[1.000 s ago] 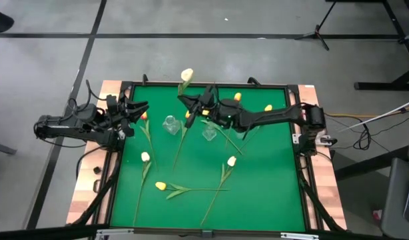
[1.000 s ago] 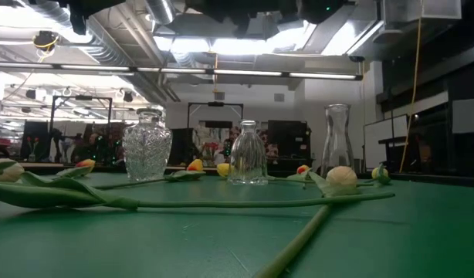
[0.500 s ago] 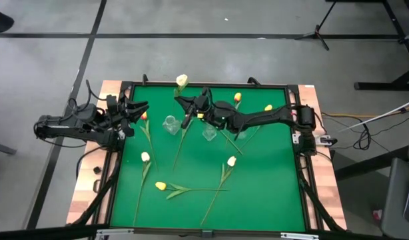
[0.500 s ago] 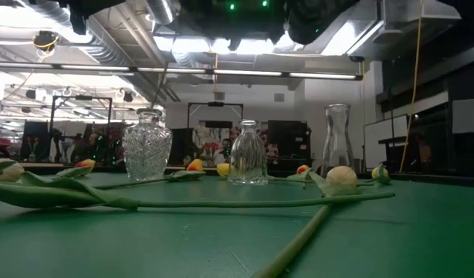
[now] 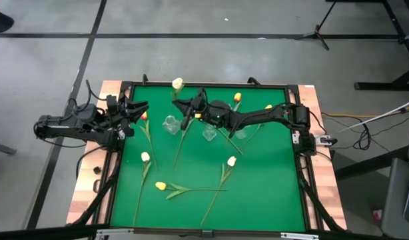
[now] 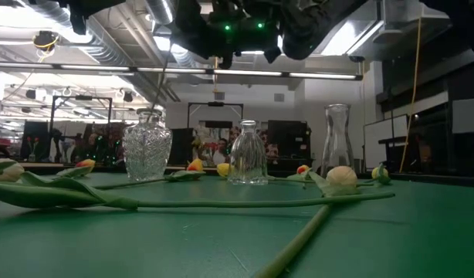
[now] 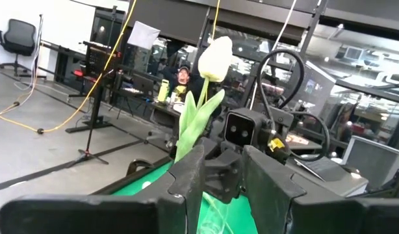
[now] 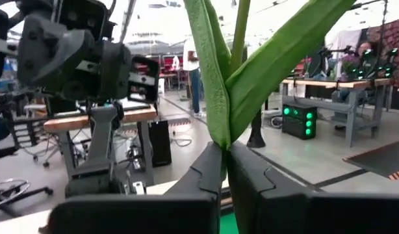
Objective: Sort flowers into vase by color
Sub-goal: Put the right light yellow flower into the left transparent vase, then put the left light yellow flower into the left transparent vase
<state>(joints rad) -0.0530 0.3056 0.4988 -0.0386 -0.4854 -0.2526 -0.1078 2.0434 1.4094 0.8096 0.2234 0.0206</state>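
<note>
My right gripper [image 5: 188, 109] is raised over the far middle of the green table and is shut on a white flower [image 5: 177, 83]. The flower's bud [image 7: 214, 57] and leaves stand above the fingers. Its thin lower stem [image 6: 160, 79] slants down to the mouth of the cut-glass vase [image 6: 148, 147]; whether it is inside I cannot tell. A small bottle vase [image 6: 247, 153] and a tall carafe [image 6: 337, 139] stand beside it. Several white, yellow and orange flowers [image 5: 221, 180] lie flat on the table. My left gripper [image 5: 136, 110] waits open at the left edge. My right gripper pinches the white flower's stem where the leaves meet it [image 8: 223, 135], between its two fingers. The fingers come roughly level from the table's right side and lie across the stem. The flower is lifted clear of the table, near upright, bud up, with its lower stem hanging below.
A raised black frame [image 5: 292, 143] borders the table. One flower [image 5: 179, 147] lies just nearer than the cut-glass vase, others at the left [image 5: 145, 157] and the near middle [image 5: 160, 186]. Orange and yellow buds [image 5: 237, 97] lie under the right arm.
My right gripper has come down and moved toward the table's left edge with the white flower, so it now shows at the top of the low view. The bud has shifted left with it, and the lower stem has sunk toward the cut-glass vase's mouth.
</note>
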